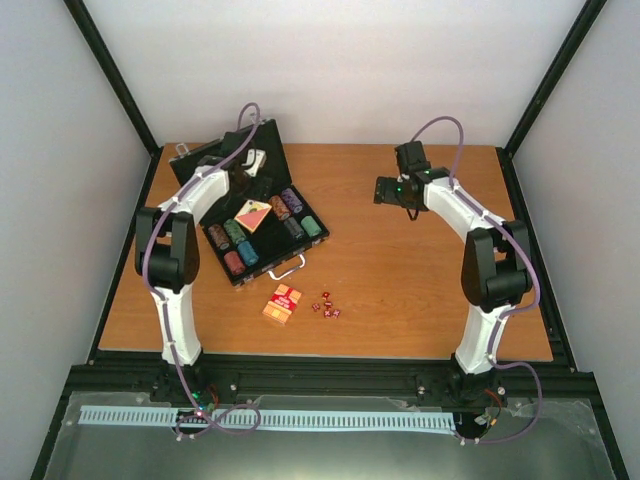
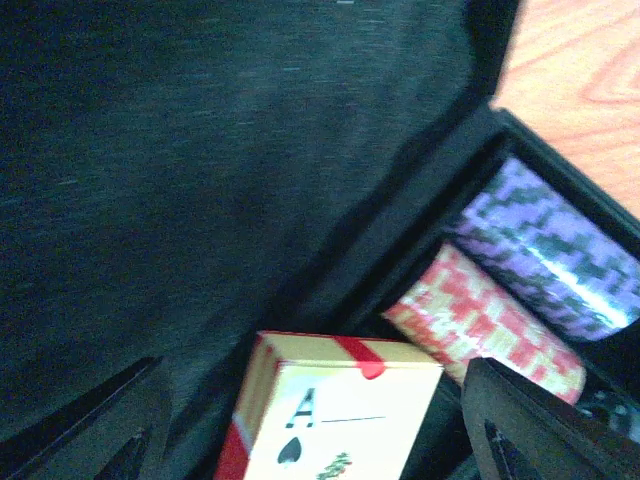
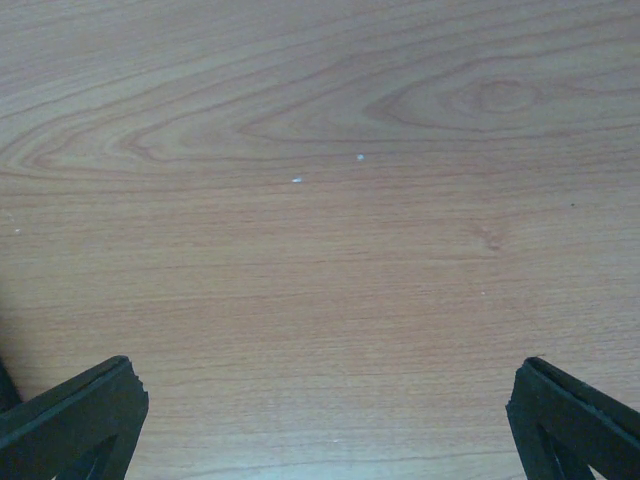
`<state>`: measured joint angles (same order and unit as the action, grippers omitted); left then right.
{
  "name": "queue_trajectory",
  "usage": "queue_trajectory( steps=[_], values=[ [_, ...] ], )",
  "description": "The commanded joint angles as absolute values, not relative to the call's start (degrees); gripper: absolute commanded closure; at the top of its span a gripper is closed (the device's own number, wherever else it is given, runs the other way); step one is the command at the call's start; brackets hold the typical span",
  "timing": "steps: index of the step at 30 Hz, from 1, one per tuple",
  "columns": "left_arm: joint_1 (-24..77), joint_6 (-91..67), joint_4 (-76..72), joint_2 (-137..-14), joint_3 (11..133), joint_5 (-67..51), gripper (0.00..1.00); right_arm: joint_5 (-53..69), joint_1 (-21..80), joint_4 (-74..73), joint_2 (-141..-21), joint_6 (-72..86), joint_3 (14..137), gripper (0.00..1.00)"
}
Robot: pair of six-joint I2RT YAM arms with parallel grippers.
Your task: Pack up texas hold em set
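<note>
The black briefcase (image 1: 299, 241) lies open at the back left, lid (image 1: 232, 147) raised, silver handle (image 1: 287, 270) facing the front. Multicoloured chip stacks (image 1: 240, 250) fill its tray. One card box (image 1: 255, 215) rests tilted between the stacks. My left gripper (image 1: 246, 186) hovers over the case, open. In the left wrist view the box (image 2: 330, 410) sits between the spread fingers (image 2: 540, 425), touching neither, beside purple (image 2: 550, 250) and red-white (image 2: 480, 320) chip stacks. A second card box (image 1: 282, 303) and tiny dark-red dice (image 1: 326, 306) lie on the table. My right gripper (image 1: 386, 190) is open and empty.
The wooden table (image 1: 420, 270) has black frame rails along its edges and white walls behind. The right wrist view shows only bare wood (image 3: 320, 200) under the right gripper (image 3: 325, 375). The case's dark lining (image 2: 200, 150) fills the left wrist view.
</note>
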<state>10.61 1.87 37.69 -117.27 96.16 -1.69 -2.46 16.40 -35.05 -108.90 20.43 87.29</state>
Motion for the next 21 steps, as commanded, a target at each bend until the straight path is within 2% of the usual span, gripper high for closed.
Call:
queue_trajectory(
  steps=[1, 16, 18, 20, 21],
  values=[
    [13.4, 6.1, 37.1, -118.8, 98.0, -6.5, 0.18, -0.2, 14.0, -33.3, -106.7, 20.1, 85.7, 0.00],
    [13.6, 4.0, 35.5, -117.7, 92.7, -13.3, 0.17, 1.0, 14.0, -31.4, -103.0, 20.0, 79.8, 0.00],
    [13.7, 3.7, 35.8, -117.0, 93.0, -10.5, 0.13, 1.4, 14.0, -31.1, -102.7, 19.7, 79.5, 0.00],
    [13.6, 3.5, 36.6, -116.0, 93.8, -8.1, 0.02, 1.8, 14.0, -30.8, -102.3, 19.5, 79.2, 0.00],
    [13.6, 3.4, 37.4, -115.3, 94.4, -7.1, 0.01, 2.0, 14.0, -30.7, -102.0, 19.2, 79.0, 0.00]
  ],
)
